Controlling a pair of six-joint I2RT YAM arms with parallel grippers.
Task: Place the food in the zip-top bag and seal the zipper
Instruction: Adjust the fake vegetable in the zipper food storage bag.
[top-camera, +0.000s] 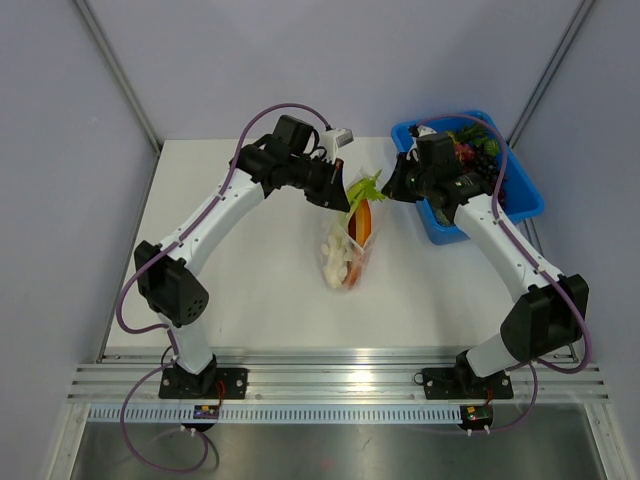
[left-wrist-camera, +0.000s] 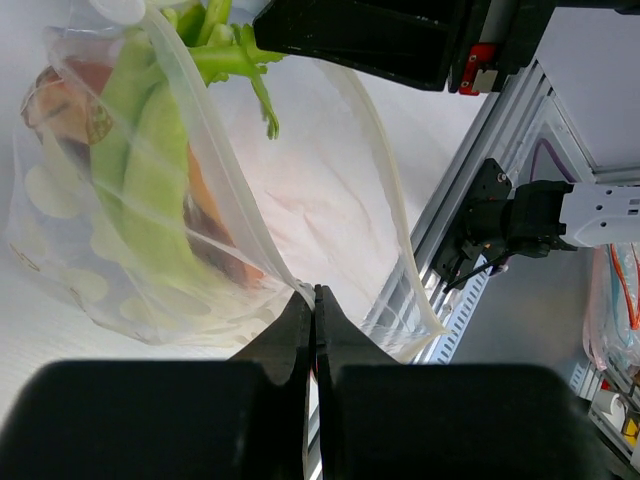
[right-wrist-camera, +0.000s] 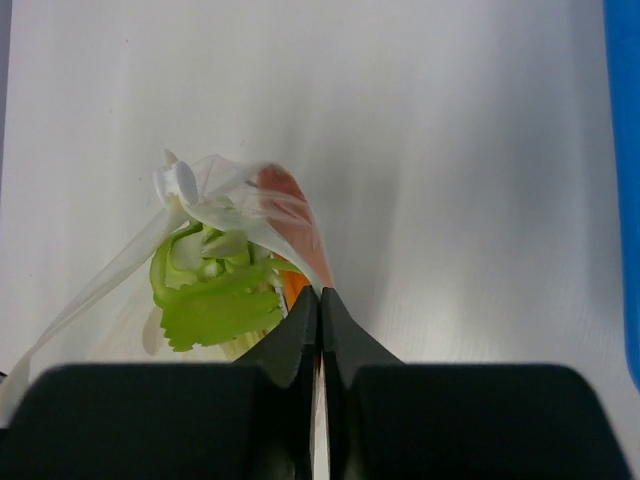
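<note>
Lab booth: grey panels (top-camera: 300, 60), aluminium rail (top-camera: 340, 362)

Right fingers (right-wrist-camera: 295, 340) hide part of the zip-top bag (right-wrist-camera: 250, 205); blue bin (right-wrist-camera: 625, 180) cut off at edge

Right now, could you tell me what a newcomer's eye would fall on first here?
The clear dotted zip-top bag at the centre of the table, holding the celery stalk and an orange piece, green leaves at its mouth. Both arms' jaws are pinched shut on that mouth edge, one from each side. A blue bin of other produce sits back right.
</note>
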